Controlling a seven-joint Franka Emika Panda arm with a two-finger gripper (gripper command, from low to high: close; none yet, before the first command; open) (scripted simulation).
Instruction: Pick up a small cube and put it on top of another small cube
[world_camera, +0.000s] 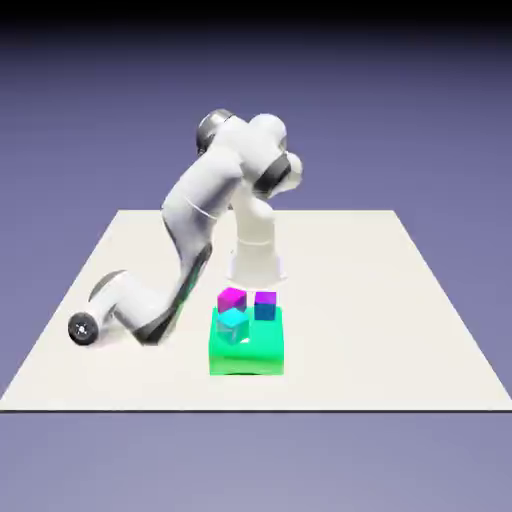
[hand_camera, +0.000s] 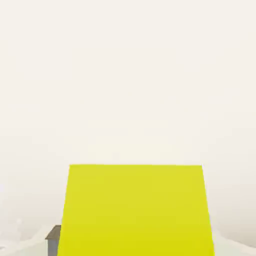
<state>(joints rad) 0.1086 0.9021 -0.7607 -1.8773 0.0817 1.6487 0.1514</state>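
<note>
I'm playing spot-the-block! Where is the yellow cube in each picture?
Exterior view: the yellow cube isn't in sight here; only magenta, cyan and other colours show.
Hand view: the yellow cube is big, at the bottom middle.
Shared landmark: the pale tabletop, lying under the arm in one and filling the background in the other.
</note>
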